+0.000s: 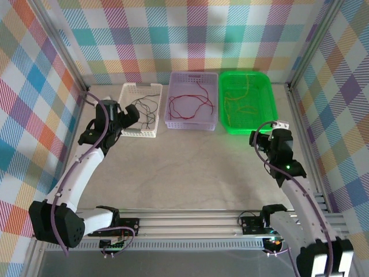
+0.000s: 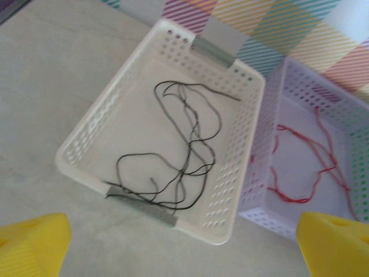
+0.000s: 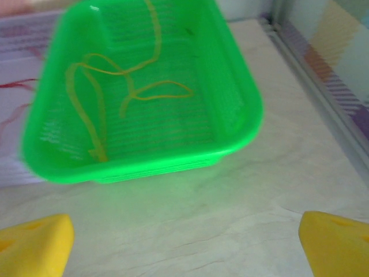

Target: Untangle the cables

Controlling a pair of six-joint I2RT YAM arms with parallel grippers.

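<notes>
— At the back of the table (image 1: 190, 167), seen from above, three baskets stand side by side: a white basket (image 1: 141, 85) on the left, a lilac basket (image 1: 191, 126) in the middle and a green basket (image 1: 271, 101) on the right.
— And inside them?
— The black cables (image 1: 147, 109) are in the white one, the red cables (image 1: 190, 105) in the lilac one, and the yellow cables (image 1: 242, 101) in the green one. Each colour lies apart from the others.
— Where are the arms?
— The left gripper (image 1: 131, 117) is at the white basket's near left corner. The right gripper (image 1: 268, 130) is just beside the green basket's near right corner.
— What does the left wrist show?
— The black cables sprawl in loose loops along the white basket's length, from near wall to far wall. One free end points toward the far right corner. Next door, the red cables also run lengthways. The gripper's yellow fingertips (image 2: 29, 245) stand wide apart with nothing between them.
— And the right wrist?
— The yellow cables lie in long loops in the green basket, stretching from its near left corner toward the far wall. That gripper's fingertips (image 3: 34, 245) are spread just as wide over bare table, and they hold nothing.
</notes>
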